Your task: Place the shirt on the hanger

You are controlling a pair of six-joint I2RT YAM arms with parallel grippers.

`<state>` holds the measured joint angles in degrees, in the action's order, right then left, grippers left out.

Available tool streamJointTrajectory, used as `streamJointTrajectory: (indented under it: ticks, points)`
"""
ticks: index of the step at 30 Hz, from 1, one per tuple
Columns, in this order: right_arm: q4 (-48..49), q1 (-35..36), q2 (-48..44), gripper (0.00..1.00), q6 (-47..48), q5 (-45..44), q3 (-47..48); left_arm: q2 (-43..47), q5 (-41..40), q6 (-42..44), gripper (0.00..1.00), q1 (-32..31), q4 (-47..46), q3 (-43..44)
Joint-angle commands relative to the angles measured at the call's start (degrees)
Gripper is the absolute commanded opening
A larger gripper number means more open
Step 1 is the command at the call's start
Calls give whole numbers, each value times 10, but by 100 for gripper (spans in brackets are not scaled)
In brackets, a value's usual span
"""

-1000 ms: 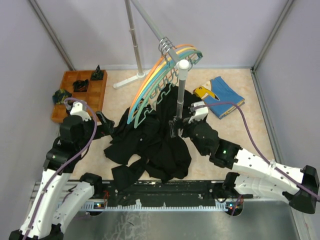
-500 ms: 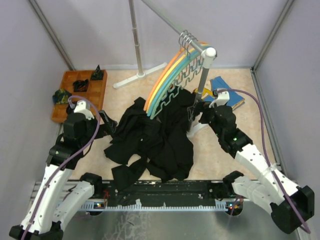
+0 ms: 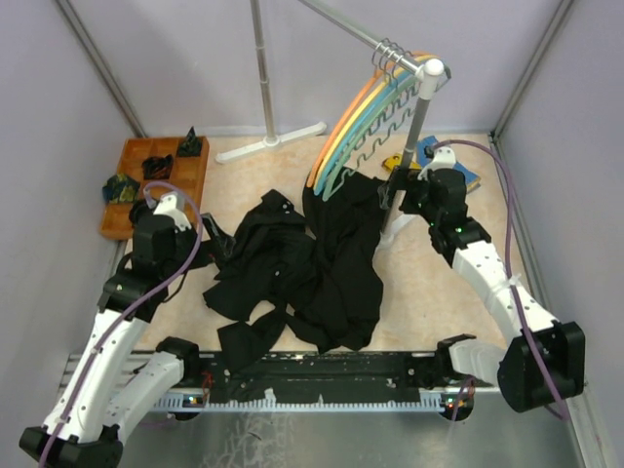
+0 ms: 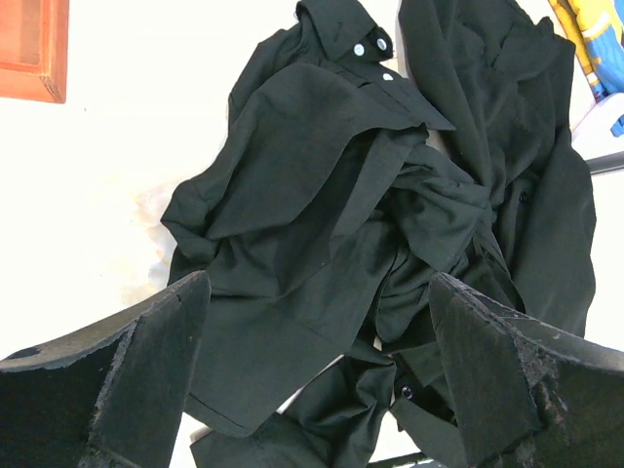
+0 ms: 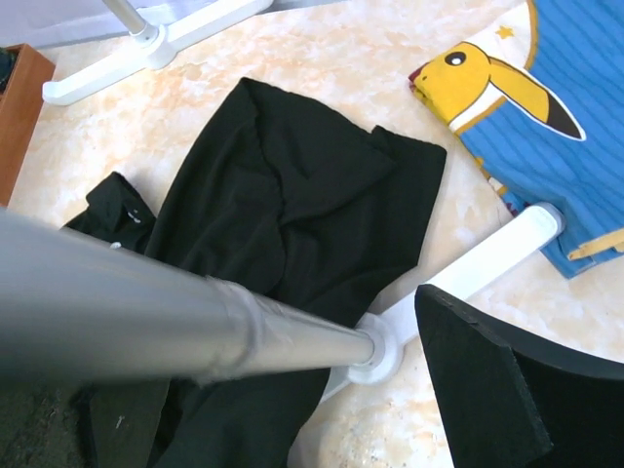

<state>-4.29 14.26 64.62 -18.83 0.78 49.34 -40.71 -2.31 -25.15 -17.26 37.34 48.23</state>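
Crumpled shirt [image 3: 302,273] at center of counter [image 3: 429,292]; hanger [image 3: 338,130] on rail [image 3: 341,21] toward 1 o'clock. Left fingers [image 4: 146,380] and right fingers [image 5: 487,390] wide apart, gripping nothing.

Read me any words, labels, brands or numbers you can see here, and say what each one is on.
None can be read.
The blue garment carries only a yellow cartoon character, no lettering.
The black shirt shows plain snaps, no label.
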Motion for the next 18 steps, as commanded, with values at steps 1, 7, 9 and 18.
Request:
streamJointTrajectory:
  ticks: [1, 7, 9, 18]
  points:
    - [18, -5, 36, 99, 26, 18, 53, -1, 16, -10, 99, 0, -23, -12]
    - [-4, -8, 17, 99, 27, 27, 40, -18, 34, -16, 99, 1, -32, -12]
    - [-17, -8, -33, 99, 19, 7, 10, -19, 34, -15, 99, 0, -35, -14]
    - [-138, -8, -288, 99, -36, -81, -101, -31, 39, -5, 99, 0, -46, -20]
